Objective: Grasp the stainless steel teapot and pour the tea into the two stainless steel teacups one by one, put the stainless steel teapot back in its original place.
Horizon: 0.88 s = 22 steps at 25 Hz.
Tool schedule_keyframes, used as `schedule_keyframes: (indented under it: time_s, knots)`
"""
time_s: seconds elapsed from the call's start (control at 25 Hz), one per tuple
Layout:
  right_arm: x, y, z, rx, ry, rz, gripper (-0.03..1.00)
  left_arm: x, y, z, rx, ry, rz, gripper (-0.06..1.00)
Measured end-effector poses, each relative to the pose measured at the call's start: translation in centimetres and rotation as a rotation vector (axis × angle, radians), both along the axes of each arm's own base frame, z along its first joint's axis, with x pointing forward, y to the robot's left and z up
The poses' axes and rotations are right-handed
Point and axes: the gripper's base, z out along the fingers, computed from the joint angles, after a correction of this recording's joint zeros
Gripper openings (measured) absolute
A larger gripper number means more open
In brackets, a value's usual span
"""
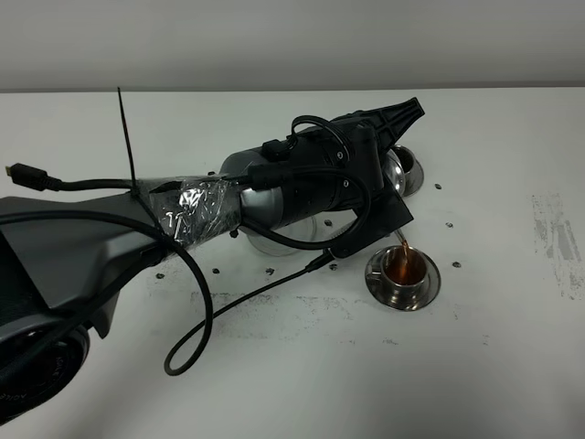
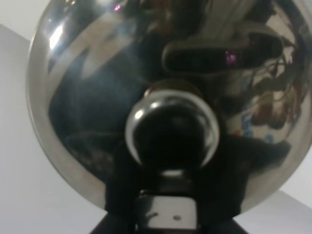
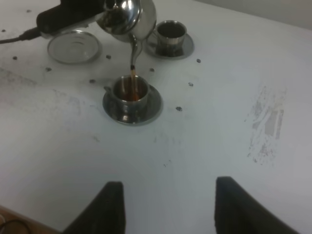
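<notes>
My left gripper [image 1: 395,123] is shut on the stainless steel teapot [image 3: 127,17] and holds it tilted above the near teacup [image 3: 130,93]. A thin stream of brown tea runs from the spout [image 3: 134,48] into that cup [image 1: 403,273], which stands on its saucer and holds tea. The teapot's domed lid and knob [image 2: 171,129] fill the left wrist view. The far teacup [image 3: 170,33] stands on its saucer, partly hidden behind the gripper in the high view [image 1: 411,174]. The cupless steel dish [image 3: 74,47] lies bare. My right gripper [image 3: 168,204] is open, well short of the cups.
The left arm [image 1: 274,197] lies across the white table, with black cables [image 1: 196,302] looping down onto the tabletop. The dish [image 1: 263,241] sits mostly under that arm. Small dark bits [image 1: 449,224] dot the table [image 1: 512,347] around the cups.
</notes>
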Motion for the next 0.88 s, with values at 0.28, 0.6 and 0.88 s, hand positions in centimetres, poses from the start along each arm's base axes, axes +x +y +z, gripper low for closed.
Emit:
schedule_keyframes:
  time_s: [0.28, 0.6, 0.88]
  knots:
    - [0.00, 0.00, 0.00, 0.000, 0.000, 0.000, 0.41, 0.03, -0.11, 0.04, -0.001, -0.009, -0.016, 0.17]
    - [0.00, 0.00, 0.00, 0.000, 0.000, 0.000, 0.41, 0.01, -0.14, 0.04, 0.032, -0.014, -0.046, 0.17]
    - [0.00, 0.00, 0.00, 0.000, 0.000, 0.000, 0.41, 0.01, -0.19, 0.05, 0.032, -0.015, -0.053, 0.17]
